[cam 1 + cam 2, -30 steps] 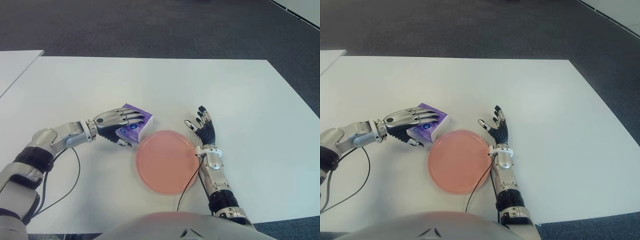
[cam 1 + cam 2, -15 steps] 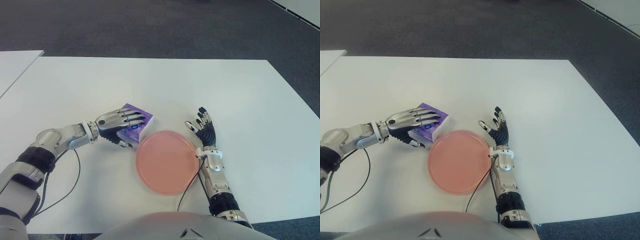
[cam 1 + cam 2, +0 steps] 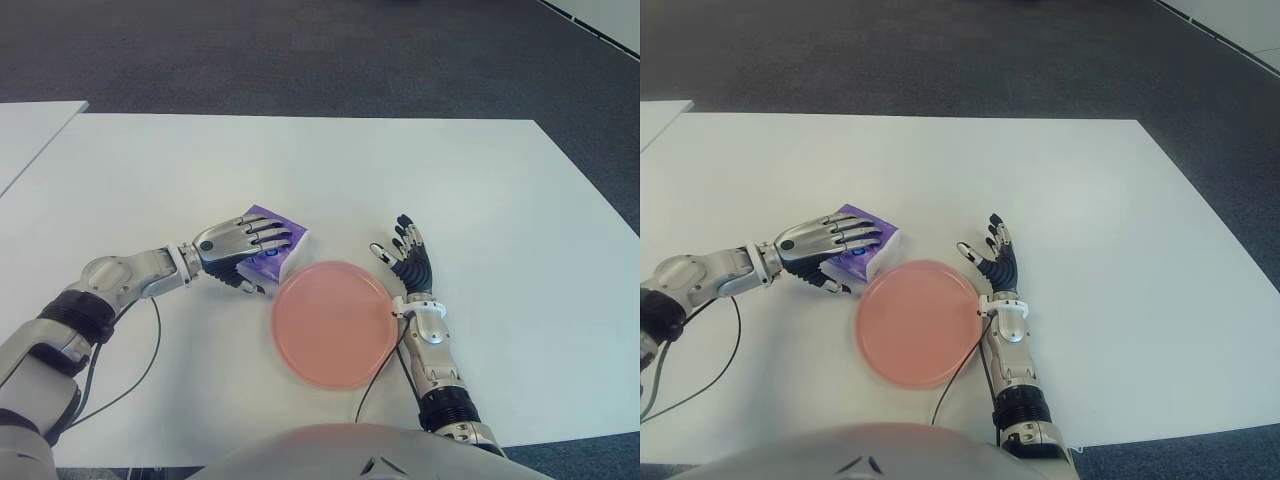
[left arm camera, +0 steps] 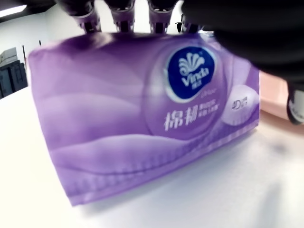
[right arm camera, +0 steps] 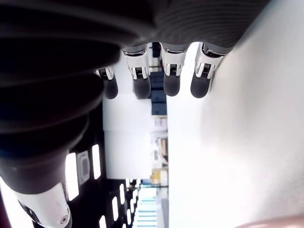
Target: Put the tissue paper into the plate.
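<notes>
Open over the soft purple tissue pack [image 3: 268, 243], the left hand [image 3: 240, 245] sits beside the round pink plate [image 3: 330, 322]; right hand [image 3: 405, 262] splayed, empty.

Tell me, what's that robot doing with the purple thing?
The robot's left hand has its fingers spread over a purple tissue pack that sits on the white table, just beside a pink plate. The pack is not in the plate yet. Its right hand shows open, fingers spread, on the other side of the plate, holding nothing.
</notes>
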`<state>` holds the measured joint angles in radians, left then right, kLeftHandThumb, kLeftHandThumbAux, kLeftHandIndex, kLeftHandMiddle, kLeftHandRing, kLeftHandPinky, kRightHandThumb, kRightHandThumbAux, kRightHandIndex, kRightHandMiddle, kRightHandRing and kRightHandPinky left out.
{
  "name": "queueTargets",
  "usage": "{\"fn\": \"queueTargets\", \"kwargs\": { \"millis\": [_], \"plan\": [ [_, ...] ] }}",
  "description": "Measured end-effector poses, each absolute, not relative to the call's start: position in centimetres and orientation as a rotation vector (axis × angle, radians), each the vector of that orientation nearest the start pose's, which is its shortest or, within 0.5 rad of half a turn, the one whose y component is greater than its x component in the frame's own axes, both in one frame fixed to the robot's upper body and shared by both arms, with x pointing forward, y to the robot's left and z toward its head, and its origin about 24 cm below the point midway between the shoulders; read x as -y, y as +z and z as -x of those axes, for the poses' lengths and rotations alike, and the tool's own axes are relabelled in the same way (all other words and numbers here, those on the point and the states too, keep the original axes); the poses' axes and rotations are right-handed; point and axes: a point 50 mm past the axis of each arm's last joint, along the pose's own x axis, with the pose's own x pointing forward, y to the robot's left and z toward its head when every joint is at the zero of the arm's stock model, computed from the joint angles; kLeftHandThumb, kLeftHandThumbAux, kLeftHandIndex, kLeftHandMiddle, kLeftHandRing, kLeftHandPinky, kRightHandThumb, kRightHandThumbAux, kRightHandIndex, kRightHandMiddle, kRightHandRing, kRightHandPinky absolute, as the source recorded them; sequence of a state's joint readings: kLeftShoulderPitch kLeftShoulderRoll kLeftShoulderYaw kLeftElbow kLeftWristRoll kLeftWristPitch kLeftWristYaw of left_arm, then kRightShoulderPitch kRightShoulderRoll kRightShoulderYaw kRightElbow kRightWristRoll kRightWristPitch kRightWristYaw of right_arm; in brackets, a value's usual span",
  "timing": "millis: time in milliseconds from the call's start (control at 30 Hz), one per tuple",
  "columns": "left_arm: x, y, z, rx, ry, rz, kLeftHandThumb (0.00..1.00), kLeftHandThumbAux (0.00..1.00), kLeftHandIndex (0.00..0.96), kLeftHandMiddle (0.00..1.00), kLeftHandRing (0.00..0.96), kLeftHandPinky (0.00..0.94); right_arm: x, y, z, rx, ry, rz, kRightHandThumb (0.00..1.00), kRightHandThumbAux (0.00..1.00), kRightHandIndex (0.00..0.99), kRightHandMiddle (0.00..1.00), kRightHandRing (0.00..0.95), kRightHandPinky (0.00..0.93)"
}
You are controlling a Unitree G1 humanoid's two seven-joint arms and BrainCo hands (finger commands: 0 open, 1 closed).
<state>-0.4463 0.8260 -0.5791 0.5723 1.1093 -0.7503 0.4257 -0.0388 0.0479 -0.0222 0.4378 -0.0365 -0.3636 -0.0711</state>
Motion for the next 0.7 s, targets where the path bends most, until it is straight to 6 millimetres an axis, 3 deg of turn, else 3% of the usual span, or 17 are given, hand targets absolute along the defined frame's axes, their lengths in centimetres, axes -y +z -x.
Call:
{"fn": "queueTargets", "kwargs": {
  "millis": [700],
  "plan": [
    [-21.34,4.66,-28.4,0.627,-0.757,-1.663,0.168,0.334,0.0,0.0,0.0,0.0,14.13,-1.46,-24.58,-0.038,-0.054,-0.004,0.102,0.727,0.035,0.018,0.0,0.0]
  ]
}}
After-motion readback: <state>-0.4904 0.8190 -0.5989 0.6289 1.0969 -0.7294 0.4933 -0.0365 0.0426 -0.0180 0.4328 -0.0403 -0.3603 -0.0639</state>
